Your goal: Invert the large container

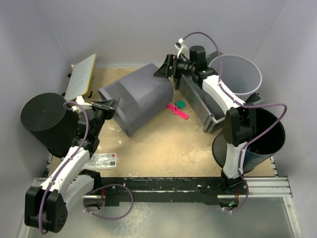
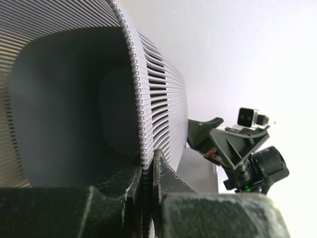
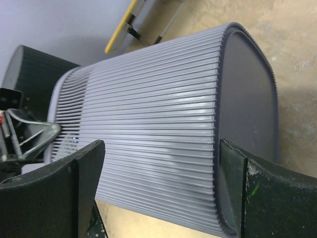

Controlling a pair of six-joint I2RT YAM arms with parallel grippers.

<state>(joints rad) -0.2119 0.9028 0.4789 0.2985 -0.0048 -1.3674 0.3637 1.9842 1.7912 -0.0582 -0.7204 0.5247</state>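
The large container (image 1: 138,101) is a grey ribbed bin lying on its side in the middle of the table, mouth toward the left, flat base toward the back right. My left gripper (image 1: 113,105) is shut on its rim; in the left wrist view the fingers (image 2: 147,161) pinch the beaded edge of the container (image 2: 74,99), one inside and one outside. My right gripper (image 1: 167,67) is open at the base end. In the right wrist view it (image 3: 161,153) straddles the base edge of the container (image 3: 158,124), one finger by the flat base, the other over the ribbed side.
A black round bin (image 1: 47,121) stands at the left. At the right are a grey round bin (image 1: 240,74), a black bin (image 1: 262,139) and a long grey tray (image 1: 198,101). A pink piece (image 1: 177,111), a green piece (image 1: 180,104), a board (image 1: 81,74) and a packet (image 1: 105,161) are also around.
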